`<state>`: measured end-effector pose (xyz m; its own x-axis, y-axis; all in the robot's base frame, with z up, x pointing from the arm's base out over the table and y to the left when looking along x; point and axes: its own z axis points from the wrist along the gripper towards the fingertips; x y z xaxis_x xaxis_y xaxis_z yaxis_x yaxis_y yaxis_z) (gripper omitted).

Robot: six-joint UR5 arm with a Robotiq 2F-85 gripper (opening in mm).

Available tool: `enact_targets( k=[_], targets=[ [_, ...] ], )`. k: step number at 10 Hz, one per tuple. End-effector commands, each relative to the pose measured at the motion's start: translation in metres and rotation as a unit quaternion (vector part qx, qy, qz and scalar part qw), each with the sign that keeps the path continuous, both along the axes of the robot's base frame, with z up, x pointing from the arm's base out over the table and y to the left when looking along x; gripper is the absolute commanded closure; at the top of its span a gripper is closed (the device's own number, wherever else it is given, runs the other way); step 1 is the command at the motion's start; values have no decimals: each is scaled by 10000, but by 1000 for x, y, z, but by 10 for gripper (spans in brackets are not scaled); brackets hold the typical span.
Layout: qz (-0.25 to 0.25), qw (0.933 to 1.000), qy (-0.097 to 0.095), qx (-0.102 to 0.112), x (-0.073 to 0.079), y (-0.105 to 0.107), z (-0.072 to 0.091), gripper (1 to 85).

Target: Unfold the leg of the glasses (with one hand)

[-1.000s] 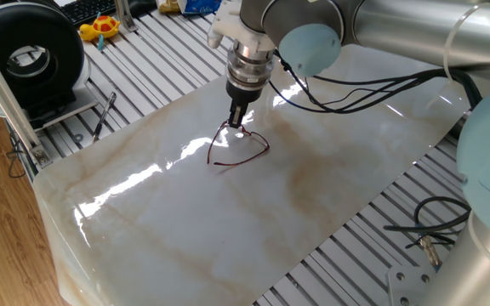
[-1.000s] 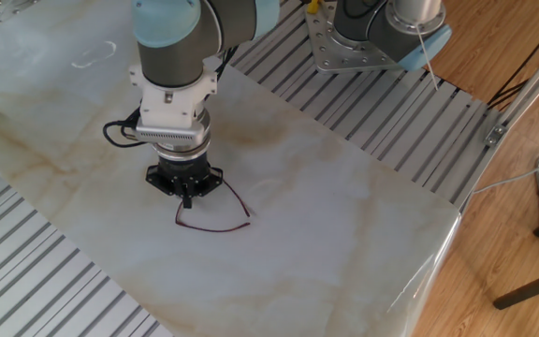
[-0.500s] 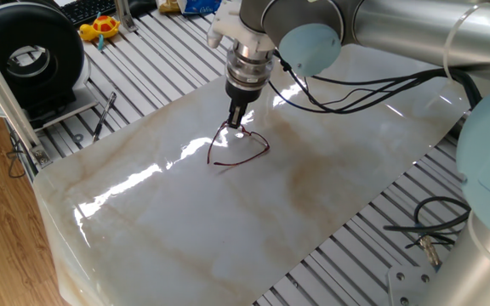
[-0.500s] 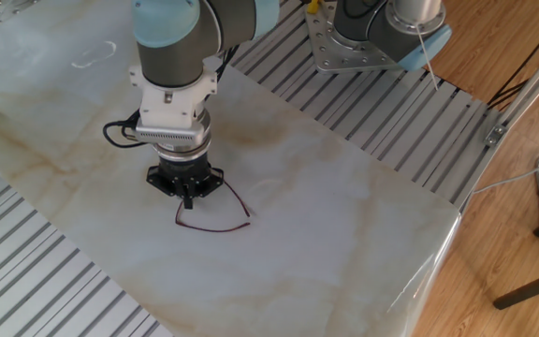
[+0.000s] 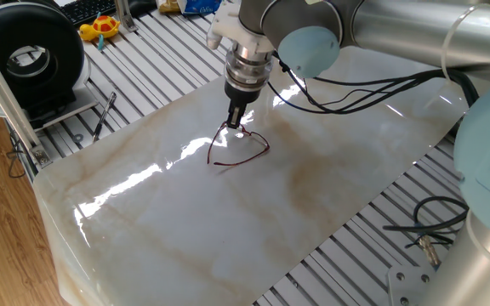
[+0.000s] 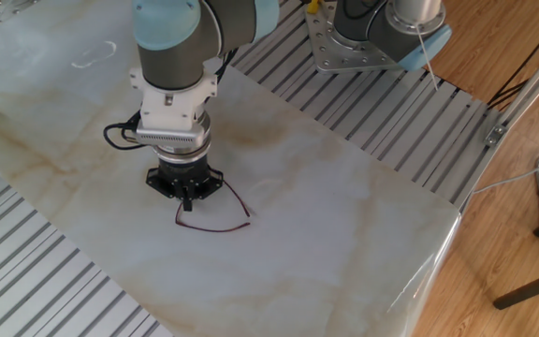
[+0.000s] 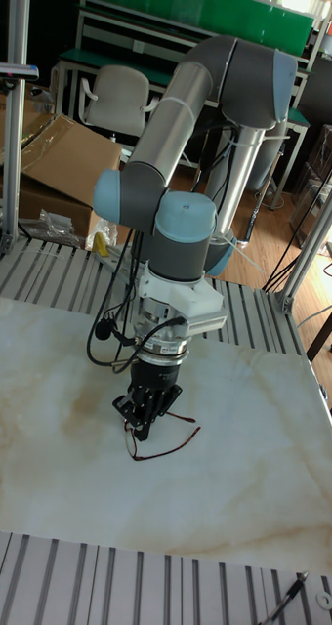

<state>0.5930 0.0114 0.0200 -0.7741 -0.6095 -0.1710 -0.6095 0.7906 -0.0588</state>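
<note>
One pair of glasses [image 5: 243, 146] stands on the marble sheet [image 5: 228, 212], a thin dark reddish wire frame with one slim leg swung out toward 7 o'clock. The single hand [image 5: 237, 124] stands upright at the frame's 11 o'clock end, its fingers [image 6: 187, 198] drawn close together on the wire there.

marble sheet [image 5: 228, 221] — glossy | yellow toy [image 5: 100, 27] — far corner | black pen-like tool [image 5: 103, 116] — on slats
</note>
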Motion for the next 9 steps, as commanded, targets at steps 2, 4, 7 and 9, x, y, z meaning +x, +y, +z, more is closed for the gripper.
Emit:
enact_targets(
  k=[2,4,7,9],
  targets=[
    [53,10000,-59,55,3,-16,2,843],
    [84,9998,-161,70,2,-26,-1,843],
    [94,9996,-201,166,-4,-33,0,843],
    [128,9997,-165,138,-9,-36,2,843]
  ],
)
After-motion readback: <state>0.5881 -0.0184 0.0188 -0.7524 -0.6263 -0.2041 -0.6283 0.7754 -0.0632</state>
